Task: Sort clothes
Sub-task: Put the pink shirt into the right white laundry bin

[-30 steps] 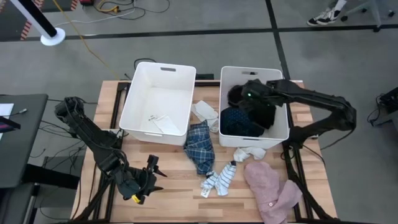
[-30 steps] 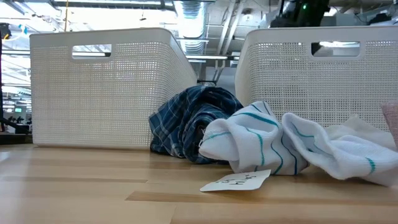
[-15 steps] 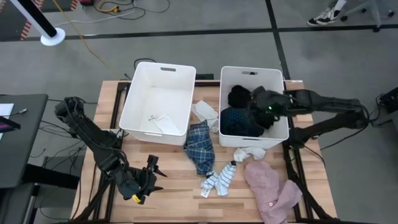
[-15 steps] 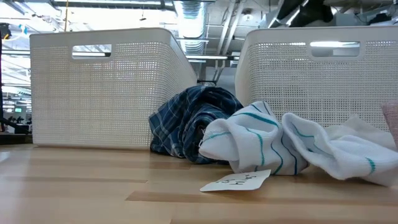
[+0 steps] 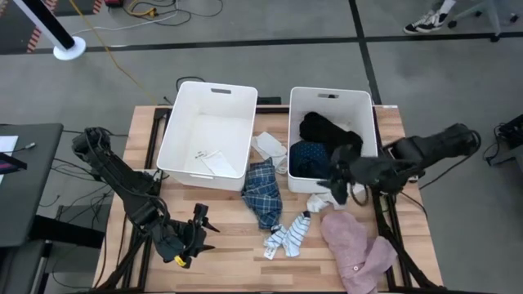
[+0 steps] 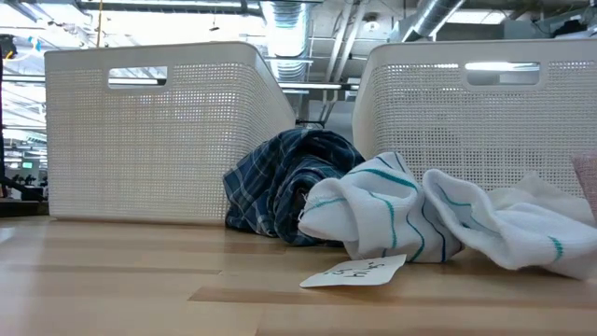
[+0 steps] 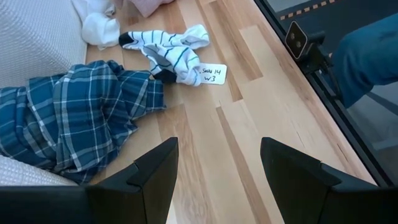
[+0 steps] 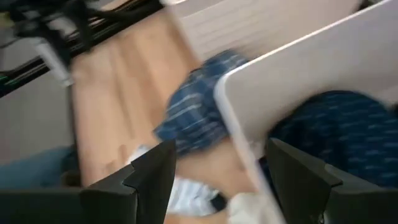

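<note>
Plaid shirt (image 5: 262, 193), centre of bench (image 5: 229, 245): soft, light, likely best pinched at a raised fold; right hand (image 5: 339, 181) open, empty, lower right.

We see the pink garment (image 5: 356, 247) cut off at the desk's right edge in the low view; our right wrist view is motion-blurred.

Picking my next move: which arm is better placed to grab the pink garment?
Right. Its open pincer hangs by the right tub's front edge, close to the pink garment; the left pincer waits across the table.
</note>
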### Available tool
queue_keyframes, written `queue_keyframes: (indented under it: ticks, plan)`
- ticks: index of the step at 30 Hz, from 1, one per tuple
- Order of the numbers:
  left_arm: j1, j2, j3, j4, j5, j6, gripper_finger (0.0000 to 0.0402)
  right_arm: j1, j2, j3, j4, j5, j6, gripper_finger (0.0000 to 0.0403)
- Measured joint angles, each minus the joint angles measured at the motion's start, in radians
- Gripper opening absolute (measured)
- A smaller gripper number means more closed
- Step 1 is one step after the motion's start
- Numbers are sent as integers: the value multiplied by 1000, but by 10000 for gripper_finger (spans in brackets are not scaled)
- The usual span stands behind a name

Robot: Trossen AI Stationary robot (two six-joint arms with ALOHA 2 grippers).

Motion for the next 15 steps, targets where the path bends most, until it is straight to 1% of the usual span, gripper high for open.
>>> queue_keyframes:
  ticks: [9,15]
  plan:
    - [4,0,0,4,0,-5,224,231,40,0,-7,-27,216,265]
    - [12,0,0,5,-1,-8,224,328,95,0,-11,-28,335,265]
